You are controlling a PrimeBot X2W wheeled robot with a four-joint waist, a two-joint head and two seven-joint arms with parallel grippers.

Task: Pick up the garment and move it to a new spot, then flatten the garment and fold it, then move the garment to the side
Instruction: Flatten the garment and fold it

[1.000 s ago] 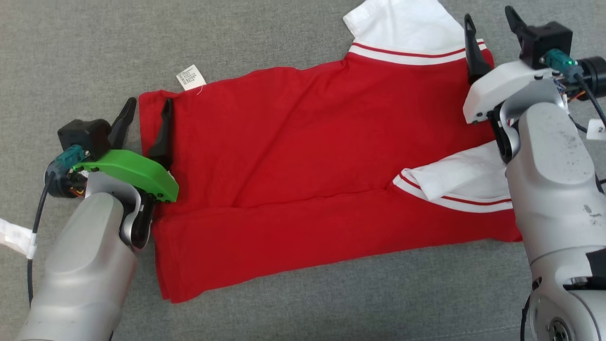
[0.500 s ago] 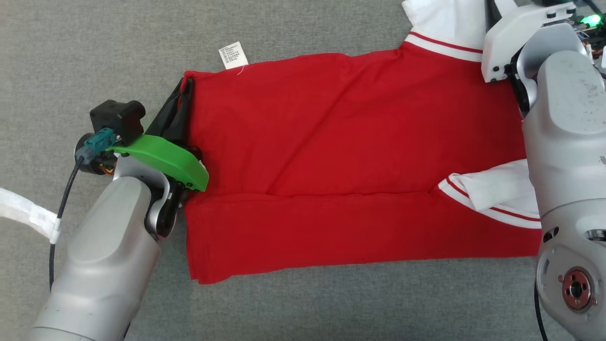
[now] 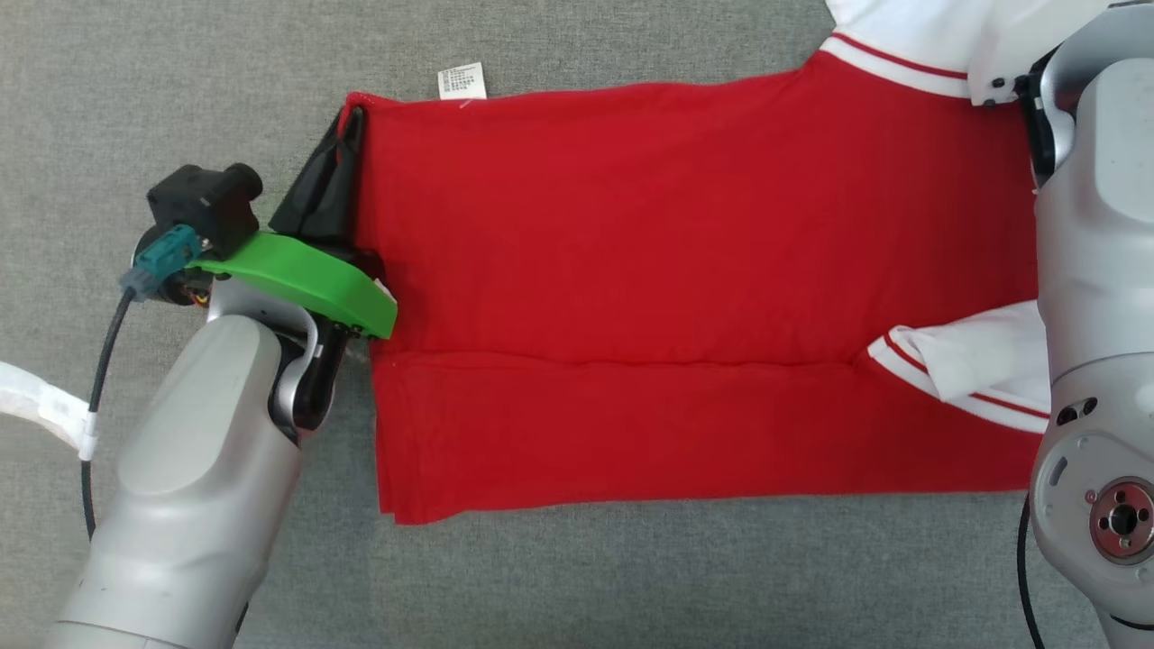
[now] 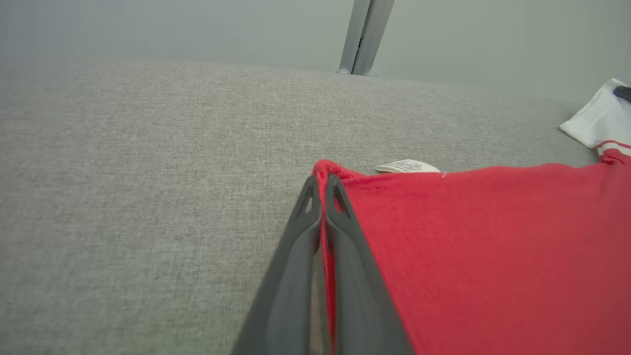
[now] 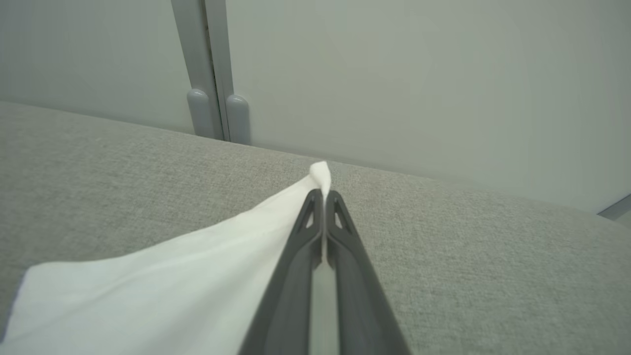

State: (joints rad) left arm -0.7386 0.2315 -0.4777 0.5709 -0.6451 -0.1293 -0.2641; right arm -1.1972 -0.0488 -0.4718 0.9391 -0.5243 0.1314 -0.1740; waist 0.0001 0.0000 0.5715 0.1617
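Red-and-white garment point(image 3: 631, 225) lies spread flat, left claw point(image 4: 323, 181) and right claw point(image 5: 324, 196) each pinching a corner.

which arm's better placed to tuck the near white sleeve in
Right, likely: the near white sleeve lies by its forearm; the left gripper is shut on the red hem at the opposite end.

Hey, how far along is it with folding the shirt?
Done: the shirt lies flat on the grey surface, its near edge apparently folded over along a crease. In hand: the left gripper is shut on the red hem corner, the right gripper on the white sleeve tip. Left: the remaining folds and moving it aside.
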